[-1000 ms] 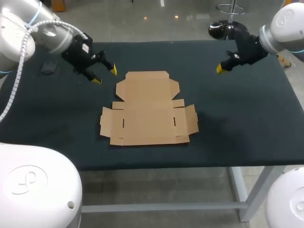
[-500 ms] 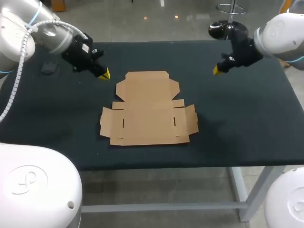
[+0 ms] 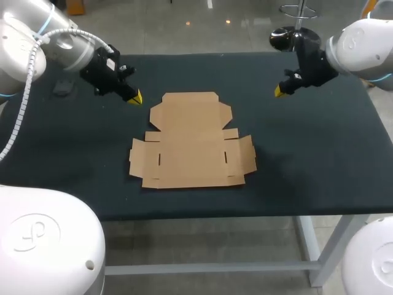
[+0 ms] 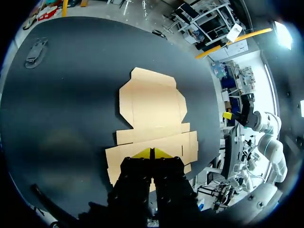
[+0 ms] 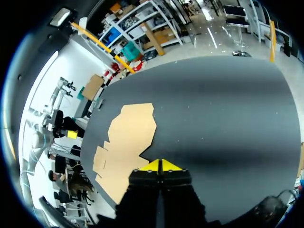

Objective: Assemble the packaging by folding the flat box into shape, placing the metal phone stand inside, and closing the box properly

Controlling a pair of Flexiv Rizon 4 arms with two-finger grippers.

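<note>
Folding not begun: box lay flat mid-desk.
Our left fingers and right fingers hung pinched shut and empty beside its far corners; we judged folding, loading and closing all undone.

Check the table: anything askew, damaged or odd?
Nothing stands out. The flat box lies unfolded and flat on the table, no tears visible. The left gripper and right gripper hang apart from it, both shut.

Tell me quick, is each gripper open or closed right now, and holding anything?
Left gripper: closed, holding nothing.
Right gripper: closed, holding nothing.
</note>
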